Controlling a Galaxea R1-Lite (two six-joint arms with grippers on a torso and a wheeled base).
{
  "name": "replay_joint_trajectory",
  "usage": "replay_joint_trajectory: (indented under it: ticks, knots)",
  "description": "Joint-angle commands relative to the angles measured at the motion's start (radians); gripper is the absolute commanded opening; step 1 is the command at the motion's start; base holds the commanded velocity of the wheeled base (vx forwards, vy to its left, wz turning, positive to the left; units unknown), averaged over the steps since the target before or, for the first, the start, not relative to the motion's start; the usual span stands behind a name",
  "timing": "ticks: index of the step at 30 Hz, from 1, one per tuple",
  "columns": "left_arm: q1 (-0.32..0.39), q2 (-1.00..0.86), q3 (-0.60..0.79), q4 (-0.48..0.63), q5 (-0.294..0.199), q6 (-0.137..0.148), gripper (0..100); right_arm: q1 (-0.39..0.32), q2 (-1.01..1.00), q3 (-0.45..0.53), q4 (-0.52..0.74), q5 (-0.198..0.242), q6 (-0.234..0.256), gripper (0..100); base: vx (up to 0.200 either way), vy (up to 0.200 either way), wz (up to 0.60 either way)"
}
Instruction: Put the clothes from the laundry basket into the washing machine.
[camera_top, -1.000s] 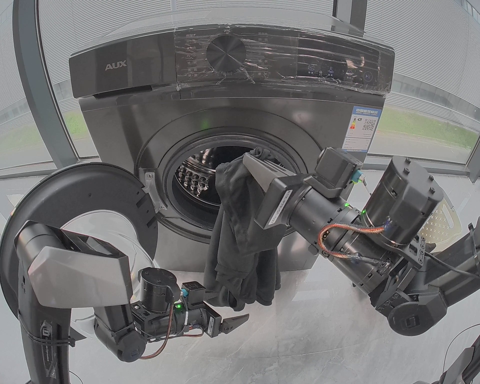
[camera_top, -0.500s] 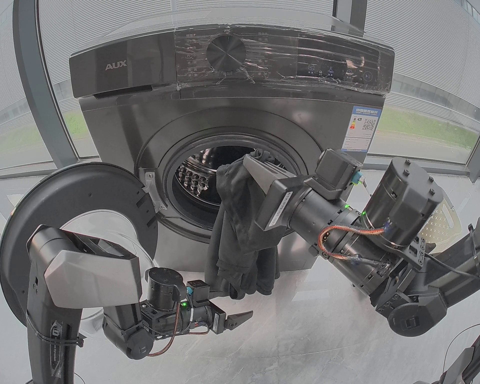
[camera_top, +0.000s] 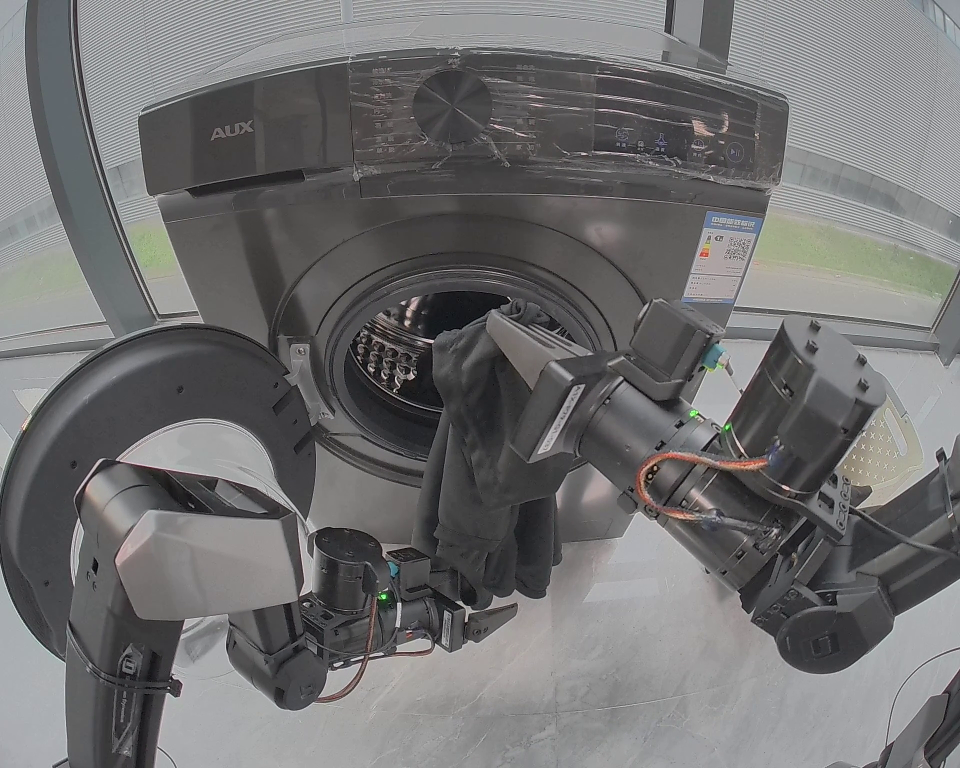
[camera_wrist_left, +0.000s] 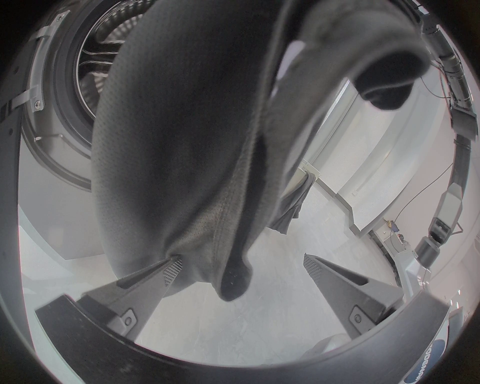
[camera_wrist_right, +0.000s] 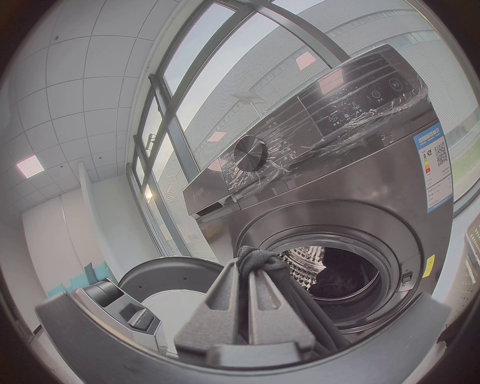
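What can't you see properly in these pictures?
1. Inside the drum, right wrist view: a dark patch, clothes or shadow, too dim to tell.
2. Likely laundry basket, head view: the right arm covers all but a pale perforated edge.
3. The dark garment: bunched in the shut right gripper, so shirt or trousers unclear.
4. Open left gripper: touching the cloth or not, unclear.
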Motion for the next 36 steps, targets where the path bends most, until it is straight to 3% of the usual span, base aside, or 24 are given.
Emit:
replay_joint_trajectory:
  ticks: [1,12,13,19,23,29,36]
  knots:
    - [0.001,0.034,-0.028,0.001,0.021,-0.001,100,0.000,0.000,0.004,-0.001,0.000,-0.001,0,0.000,0.000,0.00]
    - [0.009,0.074,-0.112,-0.003,0.121,0.001,100,0.000,-0.001,0.008,-0.002,0.000,-0.001,0,0.000,0.000,0.00]
    - [0.009,0.074,-0.114,-0.005,0.122,0.001,0,0.000,-0.001,0.008,-0.002,0.000,-0.001,0,0.000,0.000,0.00]
    - [0.012,0.071,-0.120,-0.009,0.122,0.002,0,-0.004,-0.001,0.020,-0.018,0.000,-0.004,0,0.000,0.000,0.00]
    - [0.012,0.058,-0.098,-0.072,0.122,0.002,0,-0.027,-0.001,0.034,-0.019,0.000,-0.012,0,0.000,0.000,0.00]
    - [0.003,-0.054,0.054,-0.160,0.116,0.016,0,-0.119,-0.003,0.050,-0.015,-0.001,-0.032,0,0.000,0.000,0.00]
    - [0.001,-0.226,0.228,-0.161,0.085,0.065,0,-0.242,0.005,0.071,-0.019,-0.021,-0.043,0,0.000,0.000,0.00]
